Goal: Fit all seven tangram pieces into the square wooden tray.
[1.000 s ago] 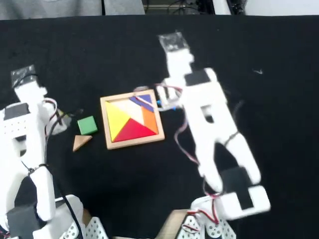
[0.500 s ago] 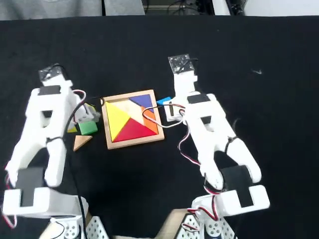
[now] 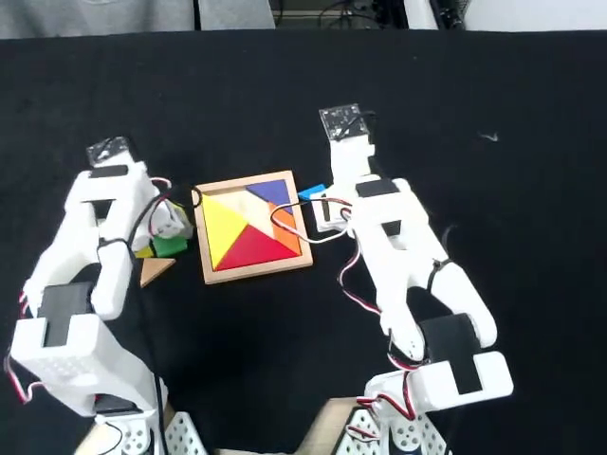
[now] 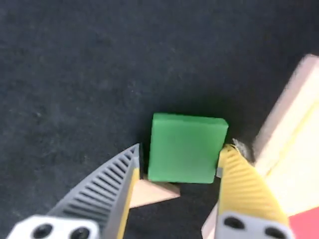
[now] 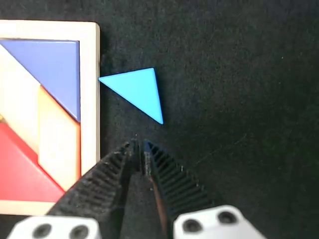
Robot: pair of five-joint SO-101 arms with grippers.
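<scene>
Fingers (image 4: 245,180) of the left claw (image 4: 181,150) stand spread, flanking the green square (image 4: 187,144).

High view: you look down from afar. Wrist views: close, downward. All share the pale square wooden tray (image 3: 258,271).

Left grey-and-yellow plastic gripper (image 4: 180,149) points down, fingers spread wide. Right black plastic gripper (image 5: 141,145): fingertips pressed together, its white arm (image 3: 398,237) stretched forward.
</scene>
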